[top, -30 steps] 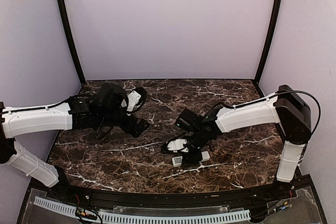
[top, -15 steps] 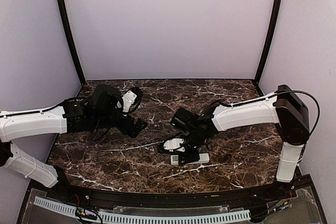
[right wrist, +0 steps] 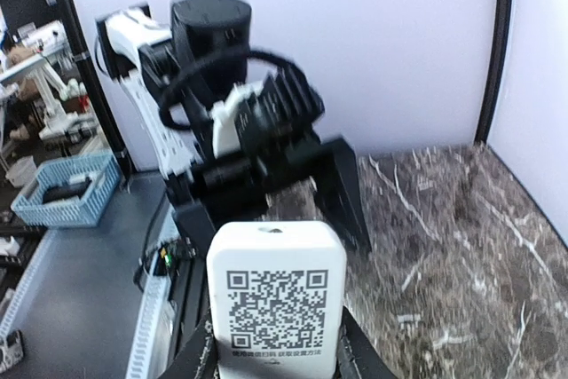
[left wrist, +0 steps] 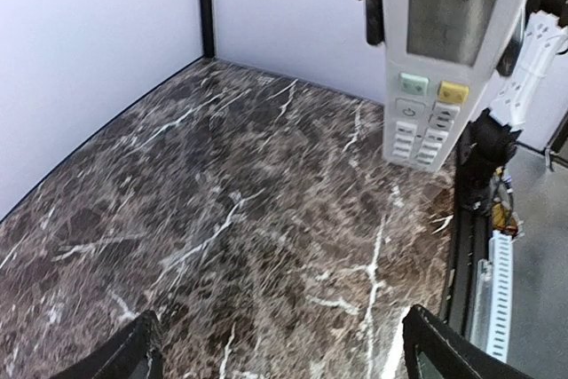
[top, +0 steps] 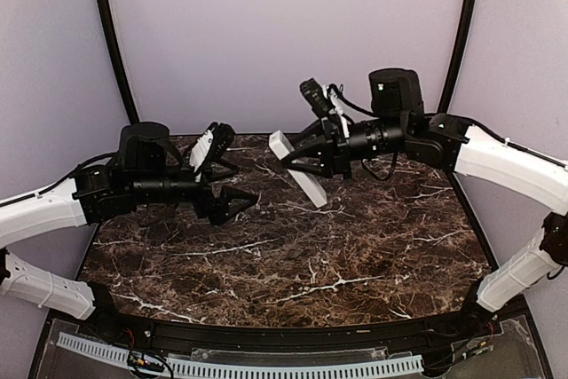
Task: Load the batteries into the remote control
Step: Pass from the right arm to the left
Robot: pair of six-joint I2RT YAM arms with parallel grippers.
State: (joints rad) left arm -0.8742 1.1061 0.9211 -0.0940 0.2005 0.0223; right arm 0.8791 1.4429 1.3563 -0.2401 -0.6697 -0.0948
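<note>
The right gripper point(top: 306, 164) was clamped across the remote control point(top: 312, 188), holding it up in the air above the marble table point(top: 355, 255), toward the back of it. In the top view the white bar sat tilted, with one end sticking out to either side of the dark fingers. The right wrist camera saw the remote's plain back (a square code label printed on it) pinched between the two fingers point(right wrist: 197, 359) at the bottom of the picture.

The left gripper point(left wrist: 284, 348) was also raised off the table and pointed toward the remote but apart from it. Its fingers point(left wrist: 133, 357) were spread wide with nothing between them. From the left wrist the remote's face was turned toward the camera, with the grey display uppermost, a green and a yellow button below it, then rows of grey keys. The button end hung free beyond the right gripper's grasp.
</note>
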